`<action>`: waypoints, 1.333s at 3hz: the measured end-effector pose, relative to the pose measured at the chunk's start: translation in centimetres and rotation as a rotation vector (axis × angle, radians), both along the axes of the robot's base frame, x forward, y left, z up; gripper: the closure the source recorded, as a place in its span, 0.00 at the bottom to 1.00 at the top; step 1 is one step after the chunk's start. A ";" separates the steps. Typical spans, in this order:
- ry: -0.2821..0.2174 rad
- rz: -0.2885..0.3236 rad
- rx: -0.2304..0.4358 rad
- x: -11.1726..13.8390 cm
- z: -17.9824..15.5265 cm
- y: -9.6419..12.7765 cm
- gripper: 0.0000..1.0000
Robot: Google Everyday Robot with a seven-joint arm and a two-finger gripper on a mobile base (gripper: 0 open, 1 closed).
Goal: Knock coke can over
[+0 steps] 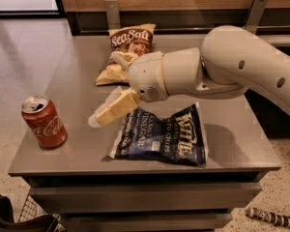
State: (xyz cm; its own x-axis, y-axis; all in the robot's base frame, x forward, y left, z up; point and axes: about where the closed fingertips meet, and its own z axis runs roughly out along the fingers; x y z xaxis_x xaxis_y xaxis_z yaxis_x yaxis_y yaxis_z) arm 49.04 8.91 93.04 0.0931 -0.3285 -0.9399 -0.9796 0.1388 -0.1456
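Note:
The coke can (44,122), red with white script and a silver top, stands upright near the front left corner of the grey table (77,71). My gripper (104,111) hangs above the table's middle, to the right of the can and apart from it, pointing down and left toward it. It holds nothing that I can see. The white arm reaches in from the right.
A dark blue chip bag (160,137) lies flat at the front middle, just below and right of the gripper. A brown and yellow Sea Salt chip bag (126,50) lies at the back. A wall runs behind the table. A small dark object (271,217) lies on the floor at lower right.

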 end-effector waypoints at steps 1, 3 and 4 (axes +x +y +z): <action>0.029 0.016 0.074 0.2 -1.6 3.4 0.00; 0.069 0.057 0.200 -0.2 -4.5 9.0 0.00; 0.062 0.078 0.219 -1.8 -4.8 11.3 0.00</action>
